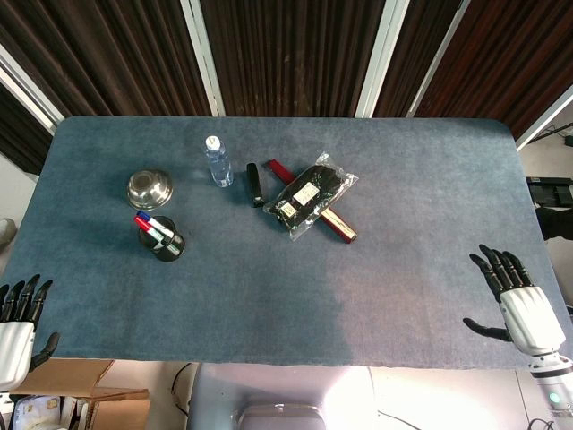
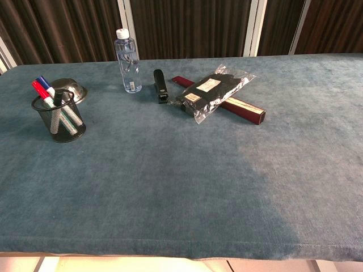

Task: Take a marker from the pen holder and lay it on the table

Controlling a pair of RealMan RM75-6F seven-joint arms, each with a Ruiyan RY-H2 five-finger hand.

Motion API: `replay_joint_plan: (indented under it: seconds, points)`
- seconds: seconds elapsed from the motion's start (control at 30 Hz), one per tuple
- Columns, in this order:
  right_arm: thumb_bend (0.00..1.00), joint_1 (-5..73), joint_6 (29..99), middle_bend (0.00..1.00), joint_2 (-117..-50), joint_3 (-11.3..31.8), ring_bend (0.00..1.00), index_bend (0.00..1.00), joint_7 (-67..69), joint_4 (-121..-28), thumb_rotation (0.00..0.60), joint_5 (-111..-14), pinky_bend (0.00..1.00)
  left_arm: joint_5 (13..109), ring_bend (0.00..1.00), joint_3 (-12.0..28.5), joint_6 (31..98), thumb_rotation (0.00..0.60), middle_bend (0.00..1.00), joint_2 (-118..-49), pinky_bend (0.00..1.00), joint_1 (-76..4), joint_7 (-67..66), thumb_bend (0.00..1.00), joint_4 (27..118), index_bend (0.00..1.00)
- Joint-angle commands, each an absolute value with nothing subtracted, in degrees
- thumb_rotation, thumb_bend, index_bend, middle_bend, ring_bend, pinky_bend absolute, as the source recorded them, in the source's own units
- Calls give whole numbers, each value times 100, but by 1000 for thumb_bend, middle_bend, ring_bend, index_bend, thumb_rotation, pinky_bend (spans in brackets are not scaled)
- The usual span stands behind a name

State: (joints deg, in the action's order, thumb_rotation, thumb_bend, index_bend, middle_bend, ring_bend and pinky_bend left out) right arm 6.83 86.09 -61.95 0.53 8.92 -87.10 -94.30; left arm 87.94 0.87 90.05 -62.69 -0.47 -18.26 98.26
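Both robot hands hover at the table's near corners, the left hand [image 1: 18, 327] and the right hand [image 1: 519, 300] alike empty with fingers spread, seemingly parked clear of the work before any reach begins. On the blue table [image 2: 170, 192], the mesh pen holder [image 2: 59, 116] stands upright at the left, its markers [image 2: 44, 93] leaning out with red and blue caps up, easy to pinch from above. Just beyond it sits a steel bowl [image 1: 149, 188]. Farther right stand a water bottle [image 2: 127, 61], a black stapler [image 2: 161, 85] and a bagged dark item [image 2: 212, 90] lying across a long red box [image 2: 244, 107]. No marker has yet been taken.
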Motion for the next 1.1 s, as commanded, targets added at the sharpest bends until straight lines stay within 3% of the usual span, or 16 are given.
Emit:
replay_joint_plan:
  seconds: [0.03, 0.47, 0.67, 0.87, 1.1]
  points:
    - [31, 670, 8633, 0, -6196, 50, 0, 0, 894, -8708, 600, -9436, 0, 8817, 0, 92, 9005, 600, 1, -6283, 0, -59, -1818, 302, 9807, 31]
    - [32, 643, 8714, 0, -6177, 71, 0, 0, 958, -8663, 600, -9425, 0, 8977, 6, 301, 8562, 600, 30, -6209, 0, -539, -1822, 303, 9990, 70]
    - [32, 609, 8833, 0, -6094, 105, 0, 0, 939, -8705, 600, -9440, 0, 8717, 108, 832, 7723, 600, 155, -6286, 11, -1377, -1338, 313, 10036, 193]
    - [32, 553, 8897, 0, -6081, 89, 0, 0, 936, -8706, 600, -9436, 0, 8238, 233, 1352, 6856, 600, 306, -6678, 88, -2274, -1005, 351, 9611, 300]
    - [32, 513, 8909, 0, -6107, 83, 0, 0, 962, -8653, 600, -9400, 0, 8066, 235, 1382, 6195, 600, 300, -7334, 100, -3004, -1370, 352, 9020, 304]
